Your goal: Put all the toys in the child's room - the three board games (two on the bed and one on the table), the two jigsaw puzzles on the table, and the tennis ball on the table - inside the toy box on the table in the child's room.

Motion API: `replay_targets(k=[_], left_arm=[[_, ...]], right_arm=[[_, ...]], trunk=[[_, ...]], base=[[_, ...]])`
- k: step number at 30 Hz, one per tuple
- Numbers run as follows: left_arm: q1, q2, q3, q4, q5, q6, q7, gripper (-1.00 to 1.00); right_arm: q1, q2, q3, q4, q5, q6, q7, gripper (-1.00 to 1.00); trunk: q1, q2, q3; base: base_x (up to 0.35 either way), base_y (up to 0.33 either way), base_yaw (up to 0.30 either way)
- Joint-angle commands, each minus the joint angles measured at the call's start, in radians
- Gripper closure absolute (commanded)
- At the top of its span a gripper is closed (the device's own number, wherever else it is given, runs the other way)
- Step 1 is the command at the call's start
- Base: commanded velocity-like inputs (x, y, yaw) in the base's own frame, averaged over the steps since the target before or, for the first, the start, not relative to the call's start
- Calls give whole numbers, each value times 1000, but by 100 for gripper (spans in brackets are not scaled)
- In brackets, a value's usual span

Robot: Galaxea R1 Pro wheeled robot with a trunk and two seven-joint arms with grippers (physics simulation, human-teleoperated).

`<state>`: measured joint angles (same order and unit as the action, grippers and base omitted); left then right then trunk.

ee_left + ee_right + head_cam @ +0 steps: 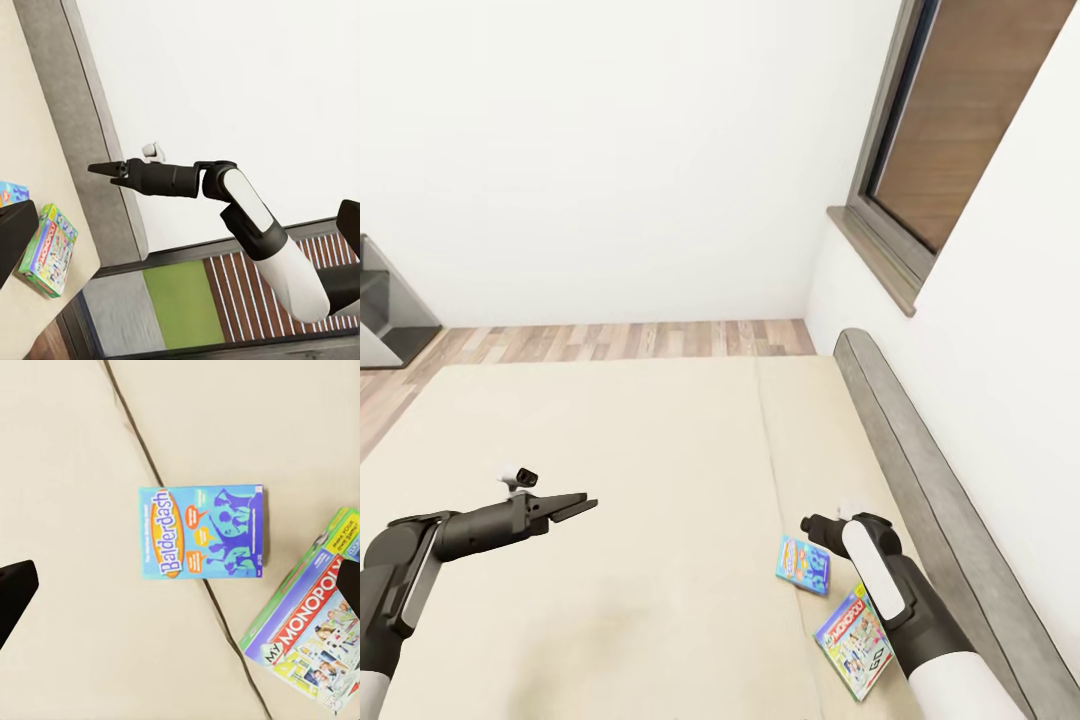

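Two board games lie on the cream bed, near its headboard side. One is a small blue Balderdash box, and a Monopoly box sits just beside it. My right gripper hovers open over the blue box, apart from it, fingers spread wide. Over the bare middle of the mattress, my left gripper is open and holds nothing. The toy box, table, jigsaw puzzles and tennis ball are out of view.
A grey padded headboard runs along the bed's right side against a white wall with a dark-framed window. Wooden floor lies beyond the bed. A dark cabinet stands at the far left.
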<state>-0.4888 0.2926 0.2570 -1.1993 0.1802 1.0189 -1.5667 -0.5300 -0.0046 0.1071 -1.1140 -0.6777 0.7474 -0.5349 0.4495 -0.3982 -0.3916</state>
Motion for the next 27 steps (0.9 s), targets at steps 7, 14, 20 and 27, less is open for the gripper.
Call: replay_targets(k=[7,14,20,27], left_arm=[[-1,-1,-2,0,-1,10,-4,-100],[-1,-1,-3,0,-1,10,-4,-100],[-1,-1,-2,0,-1,10,-4,-100],[-1,-2,2,-2,-1,9,-4,-100]], right_arm=[[-1,2,3,-2,-8,1,-9,-100],[-1,2,3,-3,-8,0,-9,-100],[-1,-2,2,-3,-8,1,-8,-100],[-1,-3,2,-3,-8,1,-8,-100]], trunk=[[1,-2,-4],[1,-2,-4],[1,-2,-4],[1,-2,-4]], base=[[0,0,0],[0,0,25],[0,0,193],[0,0,70]])
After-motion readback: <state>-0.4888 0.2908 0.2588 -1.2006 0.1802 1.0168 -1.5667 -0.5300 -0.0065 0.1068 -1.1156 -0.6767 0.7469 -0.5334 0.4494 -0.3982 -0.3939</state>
